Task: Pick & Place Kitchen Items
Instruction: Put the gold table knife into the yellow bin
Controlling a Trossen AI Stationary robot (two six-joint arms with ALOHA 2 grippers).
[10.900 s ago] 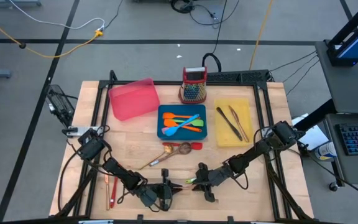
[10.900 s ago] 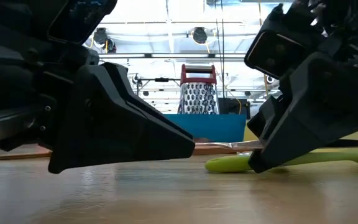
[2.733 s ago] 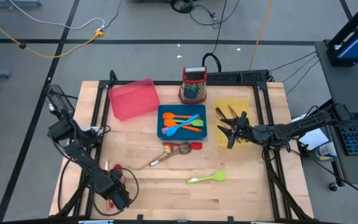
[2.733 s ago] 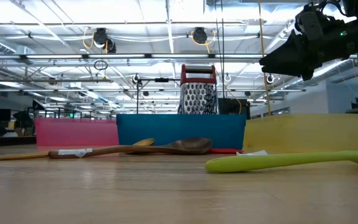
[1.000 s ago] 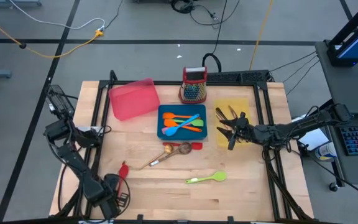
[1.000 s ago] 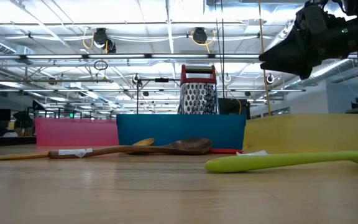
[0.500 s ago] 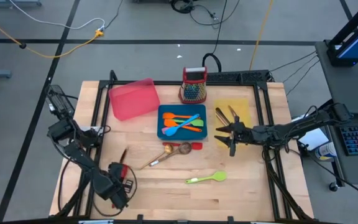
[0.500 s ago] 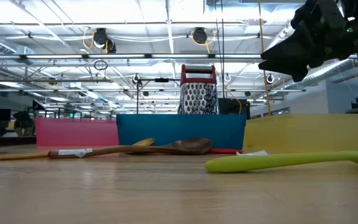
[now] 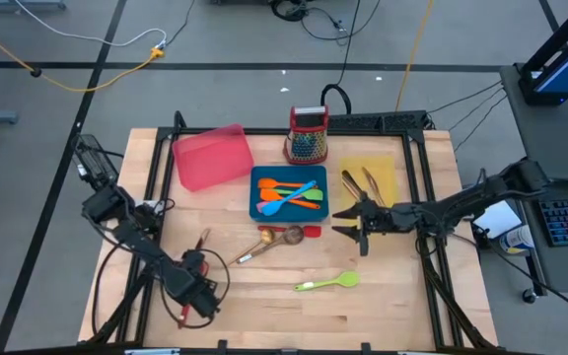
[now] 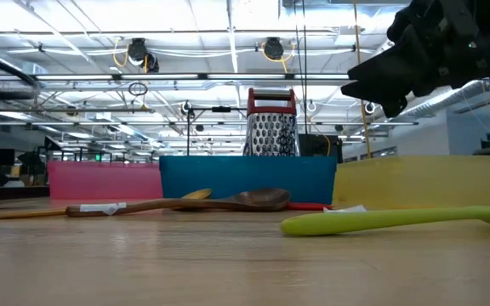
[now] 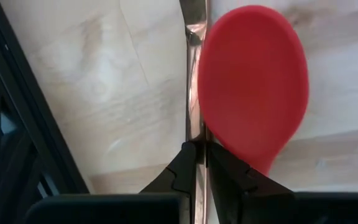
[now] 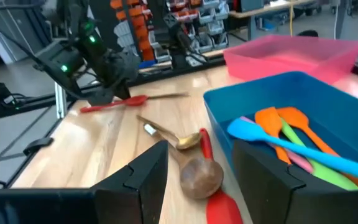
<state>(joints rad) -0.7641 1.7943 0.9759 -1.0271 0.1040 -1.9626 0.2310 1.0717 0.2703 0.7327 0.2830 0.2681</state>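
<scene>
Clamping steel utensil beside red spoon (image 11: 253,87) — left gripper (image 9: 197,266); right gripper (image 9: 348,223) unclenched, near blue tray (image 9: 256,209) edge.

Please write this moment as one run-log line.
left gripper: shut on steel utensil, red spoon alongside | right gripper: open, empty, beside yellow tray

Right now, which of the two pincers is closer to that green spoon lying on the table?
The right pincer. It hovers just beyond the green spoon, toward the yellow tray. The left pincer is much farther off, holding a steel utensil.
</scene>
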